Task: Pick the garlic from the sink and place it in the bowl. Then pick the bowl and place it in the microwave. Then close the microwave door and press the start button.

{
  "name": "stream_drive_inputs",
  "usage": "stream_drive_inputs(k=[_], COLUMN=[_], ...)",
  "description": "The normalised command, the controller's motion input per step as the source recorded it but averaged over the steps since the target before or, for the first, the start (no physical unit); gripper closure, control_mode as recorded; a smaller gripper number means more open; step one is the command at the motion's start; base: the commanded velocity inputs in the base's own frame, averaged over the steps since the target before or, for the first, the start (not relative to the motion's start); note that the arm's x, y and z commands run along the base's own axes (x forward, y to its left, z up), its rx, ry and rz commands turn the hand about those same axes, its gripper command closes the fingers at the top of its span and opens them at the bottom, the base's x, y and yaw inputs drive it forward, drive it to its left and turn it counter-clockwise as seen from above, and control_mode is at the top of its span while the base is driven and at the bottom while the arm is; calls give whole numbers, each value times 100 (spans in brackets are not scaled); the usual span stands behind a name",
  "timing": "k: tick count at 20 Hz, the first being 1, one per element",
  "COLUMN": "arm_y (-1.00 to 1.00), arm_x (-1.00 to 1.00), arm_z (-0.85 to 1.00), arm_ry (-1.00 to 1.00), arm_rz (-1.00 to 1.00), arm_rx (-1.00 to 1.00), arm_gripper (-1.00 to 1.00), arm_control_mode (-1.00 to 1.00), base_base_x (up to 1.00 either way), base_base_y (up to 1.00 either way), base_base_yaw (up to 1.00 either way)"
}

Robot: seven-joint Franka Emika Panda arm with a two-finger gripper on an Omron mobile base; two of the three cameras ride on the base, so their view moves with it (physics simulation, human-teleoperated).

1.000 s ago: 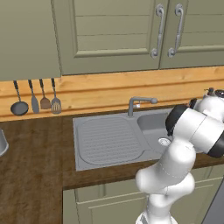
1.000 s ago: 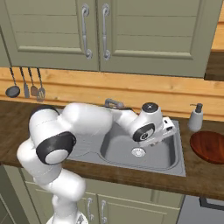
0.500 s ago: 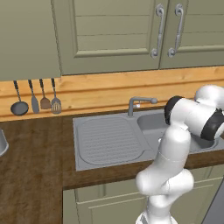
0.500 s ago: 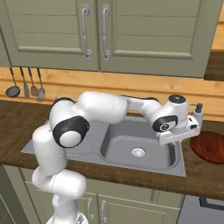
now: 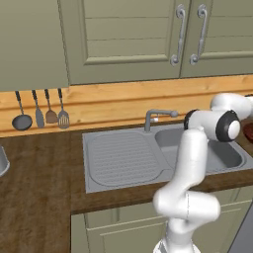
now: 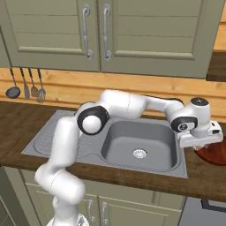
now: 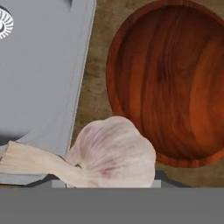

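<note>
Hand view has my end effector (image 6: 199,142) clenched on the garlic (image 7: 111,155), a pale, pink-veined lumpy bulb with a dry tan stalk, above the bench between sink (image 7: 41,74) and reddish-brown bowl (image 7: 168,85).

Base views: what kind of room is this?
A home-style kitchen, rendered: a steel sink with faucet set in a wooden counter, utensils hanging on the backsplash, sage-green cabinet doors overhead.

garlic (image 7: 111,153): showing whitish skin with pale pink-purple streaks, tan stalk
bowl (image 7: 168,83): glowing reddish-brown, dark wood grain
sink (image 6: 137,145): showing plain grey steel
counter (image 6: 13,128): showing dark brown wood
</note>
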Motion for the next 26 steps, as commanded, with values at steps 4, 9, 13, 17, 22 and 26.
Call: stream_drive_inputs(k=[4,9,13,17,22,26], arm_y=[-41,-20,-12,0,2,3], arm_x=[16,28,48,14,0,0], arm_z=[-37,-42,-12,-24,-10,4], arm_ry=[0,-2,0,0,0,0], arm_rz=[0,0,0,1,0,0], arm_rx=[-1,-11,-14,-12,-5,0], arm_gripper=[100,100,100,100,-100,-100], arm_control_mode=[-100,-100,-100,-100,-100,-100], base_base_x=[0,0,0,0,0,0], base_base_y=[0,0,0,0,0,0], base_base_yaw=[0,0,0,0,0,0])
